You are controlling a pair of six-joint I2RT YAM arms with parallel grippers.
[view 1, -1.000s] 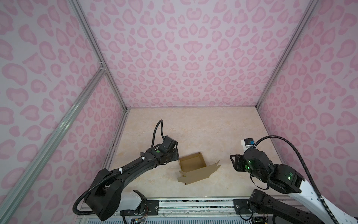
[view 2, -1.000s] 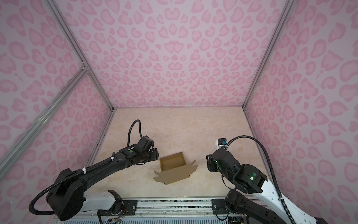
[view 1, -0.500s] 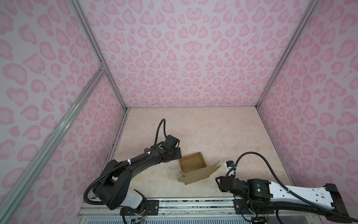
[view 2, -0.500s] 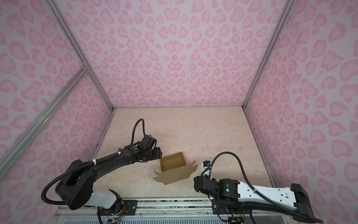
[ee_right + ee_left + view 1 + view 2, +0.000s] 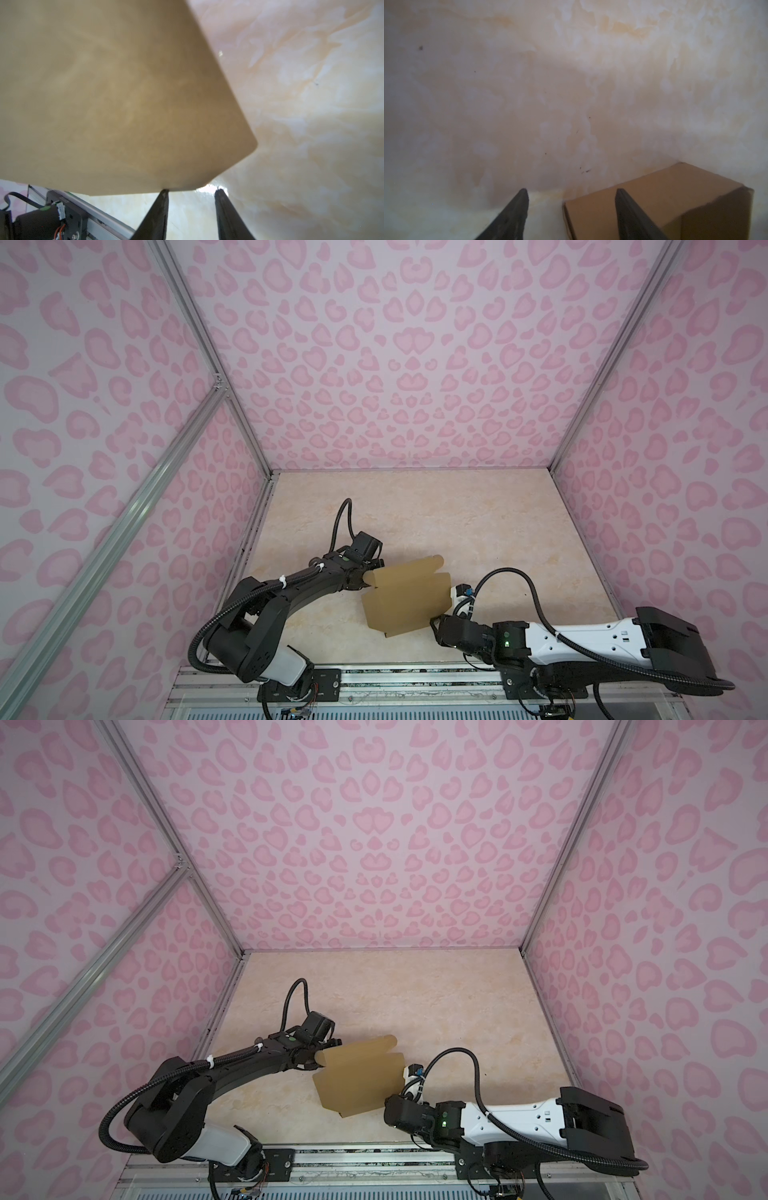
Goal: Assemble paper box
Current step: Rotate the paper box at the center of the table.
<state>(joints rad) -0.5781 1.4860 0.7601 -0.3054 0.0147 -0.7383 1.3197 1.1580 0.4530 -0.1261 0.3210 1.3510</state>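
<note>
Enclosure walls (image 5: 374, 364), pink blotch print on aluminium framing, close in three sides; nothing but the rig and the workpiece is inside. Table (image 5: 478, 522) is a pale marbled beige sheet, smooth and slightly glossy (the right wrist view catches a glint), so cardboard probably slides on it easily. Left arm (image 5: 299, 585) and right arm (image 5: 582, 639) both reach low from the front rail and meet at the work.

Paper box (image 5: 405, 597) sits near the front middle of the table, between the two arms, and is sharp in both top views. A broad brown panel looks tilted up over the body, which reads as the lid fold under way.

Left end effector (image 5: 571, 190) is released, fingers apart. One finger (image 5: 629, 207) lies across a face of the box, the other over bare table beside its edge, likely bracing the body against sliding. Right end effector (image 5: 192, 190) is also released and grasps nothing. One fingertip (image 5: 164, 192) touches the edge of the round-cornered panel, apparently nudging it over. Whether any side tabs are tucked cannot be told.
</note>
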